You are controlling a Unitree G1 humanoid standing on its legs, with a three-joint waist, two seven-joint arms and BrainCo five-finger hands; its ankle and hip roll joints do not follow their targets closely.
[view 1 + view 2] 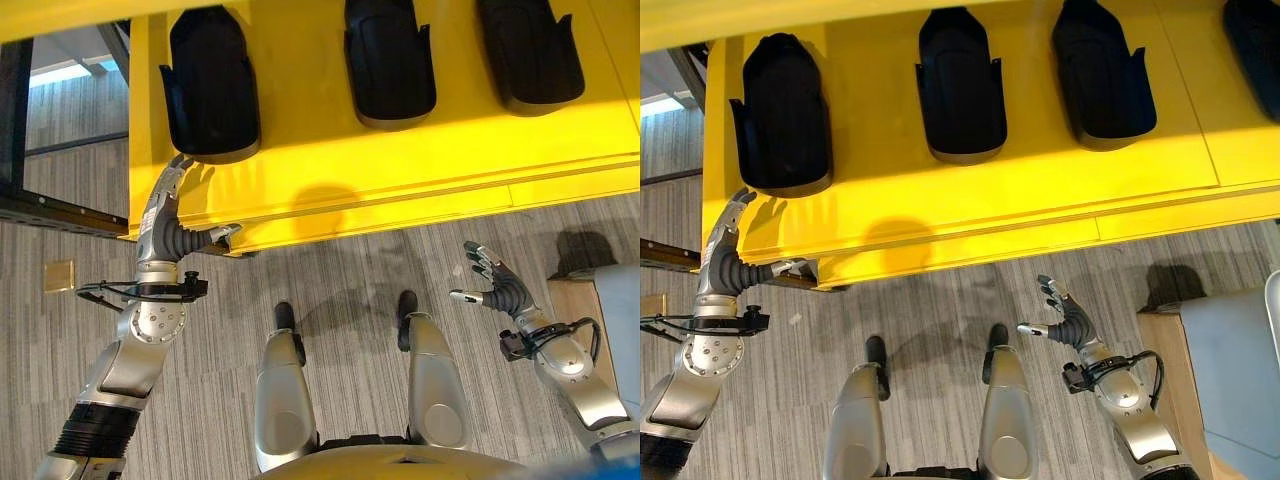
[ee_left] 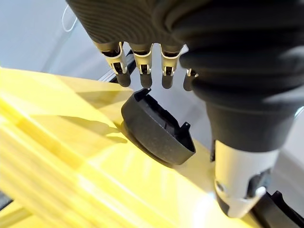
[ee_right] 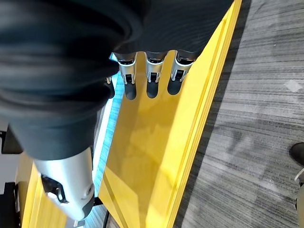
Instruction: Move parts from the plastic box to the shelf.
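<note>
Three black molded parts (image 1: pixel 212 85) (image 1: pixel 390 60) (image 1: pixel 528 50) lie in a row on the yellow shelf (image 1: pixel 400 165). My left hand (image 1: pixel 168 228) reaches up at the shelf's front left corner, just below the leftmost part. Its fingers (image 2: pixel 142 64) are straight and open, a little short of that part (image 2: pixel 156 130), holding nothing. My right hand (image 1: pixel 497 287) hovers open over the floor on the right, in front of the shelf, and it is empty; its fingers (image 3: pixel 152 73) point toward the shelf edge.
A grey-blue plastic box (image 1: pixel 1240 365) stands on a wooden stand (image 1: pixel 1160 335) at the far right. A fourth black part (image 1: pixel 1255 40) lies further right on the shelf. A dark frame (image 1: pixel 50 205) runs left of the shelf. Grey carpet covers the floor.
</note>
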